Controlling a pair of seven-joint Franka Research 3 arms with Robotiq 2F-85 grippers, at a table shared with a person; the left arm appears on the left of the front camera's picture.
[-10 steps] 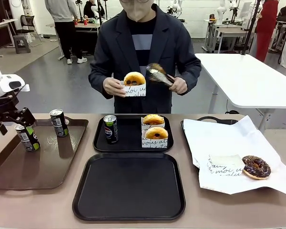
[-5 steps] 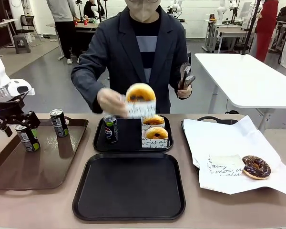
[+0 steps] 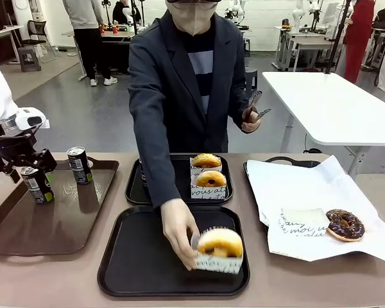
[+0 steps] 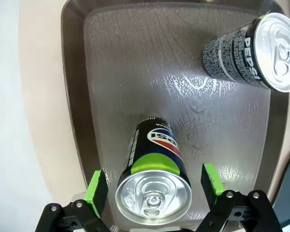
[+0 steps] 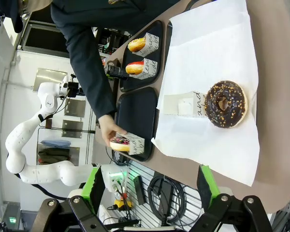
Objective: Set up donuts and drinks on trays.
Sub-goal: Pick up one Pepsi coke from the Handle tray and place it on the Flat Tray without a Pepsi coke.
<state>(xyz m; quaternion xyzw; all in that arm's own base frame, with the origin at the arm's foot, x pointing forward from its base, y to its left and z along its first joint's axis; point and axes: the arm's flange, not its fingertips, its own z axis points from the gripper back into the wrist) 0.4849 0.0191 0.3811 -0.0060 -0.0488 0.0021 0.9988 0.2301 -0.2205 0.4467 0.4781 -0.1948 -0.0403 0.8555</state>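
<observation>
Left fingers [image 4: 96, 186] wide apart, straddling can [image 4: 154, 169], gap each side; right fingers [image 5: 92, 182] spread, empty. Hand [image 3: 179, 234] partly hides sleeved donut [image 3: 220, 244].

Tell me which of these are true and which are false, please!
1. The person's hand holds a donut at the near tray. True.
2. The chocolate donut sits on a black tray. False: it lies on white paper.
3. Three cans stand on the brown tray. False: two cans do.
4. The robot's left hand is open around a can. True.
</observation>
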